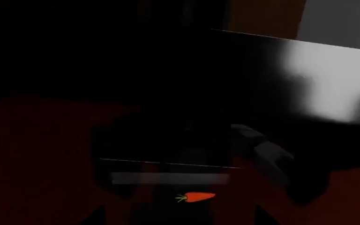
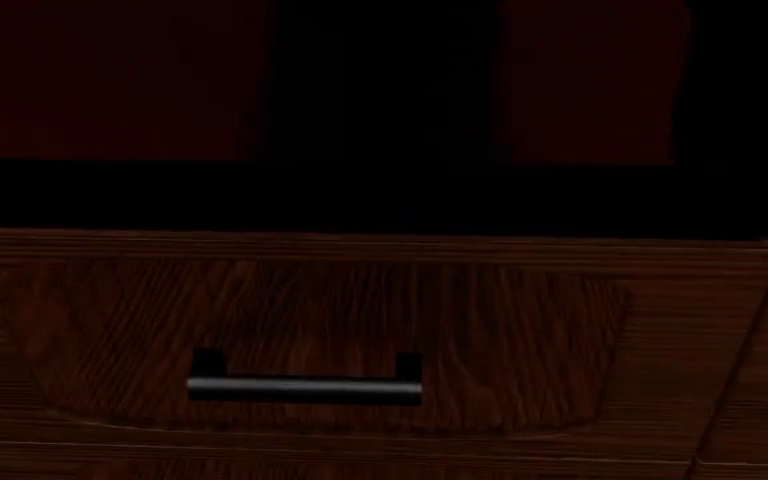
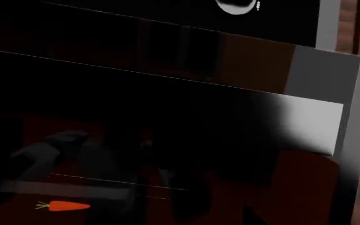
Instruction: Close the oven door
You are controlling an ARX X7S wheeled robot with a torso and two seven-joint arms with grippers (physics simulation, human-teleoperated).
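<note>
Approach step: wide glossy black oven door (image 3: pixel 167 117) hangs open and untouched, neither tool's state can be told in the gloom; next, get under the panel and lift.

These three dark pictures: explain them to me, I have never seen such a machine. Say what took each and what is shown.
It is a simulated wheeled robot with two arms, each ending in a pincer. One picture comes from a camera on its head: it faces a wood drawer front with a silver bar handle. The other two come from cameras near each wrist. Both look at the oven door, a glossy black panel, and both show a small orange carrot. The scene is too dark to make out either pincer or to tell whether anything is held.
</note>
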